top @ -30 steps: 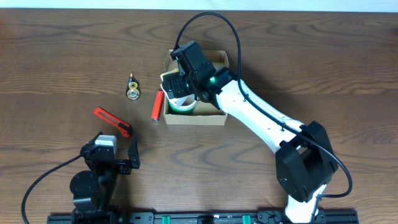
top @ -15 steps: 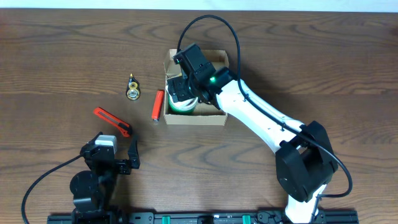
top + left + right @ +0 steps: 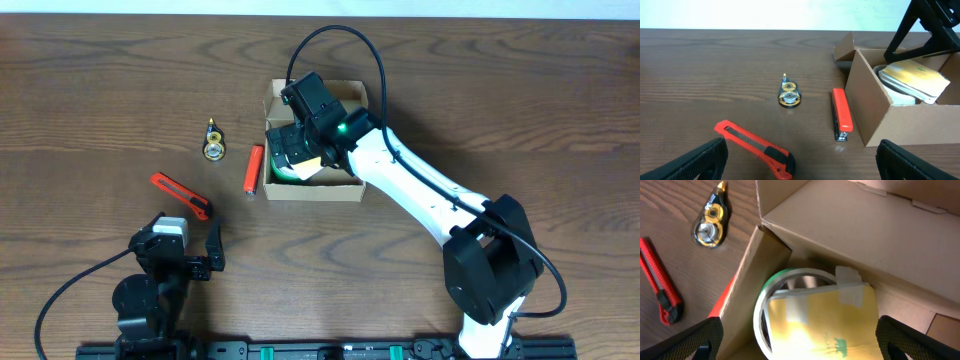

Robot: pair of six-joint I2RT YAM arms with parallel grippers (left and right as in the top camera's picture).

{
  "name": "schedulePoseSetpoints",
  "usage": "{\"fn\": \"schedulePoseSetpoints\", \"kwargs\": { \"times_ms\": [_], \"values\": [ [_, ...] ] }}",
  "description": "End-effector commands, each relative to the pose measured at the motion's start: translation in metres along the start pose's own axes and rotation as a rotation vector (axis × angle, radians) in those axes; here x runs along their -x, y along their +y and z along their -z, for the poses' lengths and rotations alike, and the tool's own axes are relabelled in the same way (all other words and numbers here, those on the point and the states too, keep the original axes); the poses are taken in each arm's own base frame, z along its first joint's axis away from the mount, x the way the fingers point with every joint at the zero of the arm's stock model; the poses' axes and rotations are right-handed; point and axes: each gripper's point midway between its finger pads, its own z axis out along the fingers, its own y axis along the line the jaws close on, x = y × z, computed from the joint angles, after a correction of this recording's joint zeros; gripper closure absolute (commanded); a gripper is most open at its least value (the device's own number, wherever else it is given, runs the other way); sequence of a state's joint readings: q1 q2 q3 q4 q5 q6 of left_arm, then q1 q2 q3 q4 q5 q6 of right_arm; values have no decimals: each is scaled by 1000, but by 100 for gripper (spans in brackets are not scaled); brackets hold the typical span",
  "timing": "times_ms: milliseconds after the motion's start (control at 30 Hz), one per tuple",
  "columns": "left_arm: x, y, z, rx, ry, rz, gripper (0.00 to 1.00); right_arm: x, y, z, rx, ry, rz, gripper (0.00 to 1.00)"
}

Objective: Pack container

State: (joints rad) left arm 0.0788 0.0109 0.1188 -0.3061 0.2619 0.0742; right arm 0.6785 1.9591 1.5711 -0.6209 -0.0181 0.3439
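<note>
At the near left of the counter [image 3: 90, 110], the left claw [image 3: 800, 147] is held raised with its jaws spread wide and nothing between them. Three loose items are counted on the wood: one red utility knife [image 3: 180, 195], one small gold-and-clear tape dispenser [image 3: 213, 140], and one red stapler [image 3: 254, 168], the last laid just beside the left wall of the container [image 3: 315, 190]. This single cardboard box is set near the middle of the counter with its flap lid folded back. Two things are seen inside it: one green-rimmed tape roll [image 3: 767, 292] and one yellow wrapped pad [image 3: 825, 320], which appears to be resting tilted on the roll. The right claw [image 3: 800, 330] is held over the box, jaws wide apart, with nothing gripped.
</note>
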Motion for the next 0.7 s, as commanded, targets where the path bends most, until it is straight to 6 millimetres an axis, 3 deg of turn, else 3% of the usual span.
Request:
{"fn": "schedulePoseSetpoints", "kwargs": {
  "times_ms": [0, 267, 433, 500, 667],
  "values": [
    [-10, 2, -3, 9, 19, 17, 5, 10, -1, 8, -5, -36, 26, 1],
    [-10, 2, -3, 9, 19, 17, 5, 26, -5, 29, -35, -86, 64, 5],
    [-10, 2, -3, 9, 19, 17, 5, 9, -29, 26, -90, -6, 51, 20],
    [-10, 2, -3, 9, 19, 17, 4, 7, -36, 24, -97, 9, 41, 31],
    [-10, 2, -3, 9, 19, 17, 5, 8, -44, 25, -114, 9, 31, 73]
  ]
}}
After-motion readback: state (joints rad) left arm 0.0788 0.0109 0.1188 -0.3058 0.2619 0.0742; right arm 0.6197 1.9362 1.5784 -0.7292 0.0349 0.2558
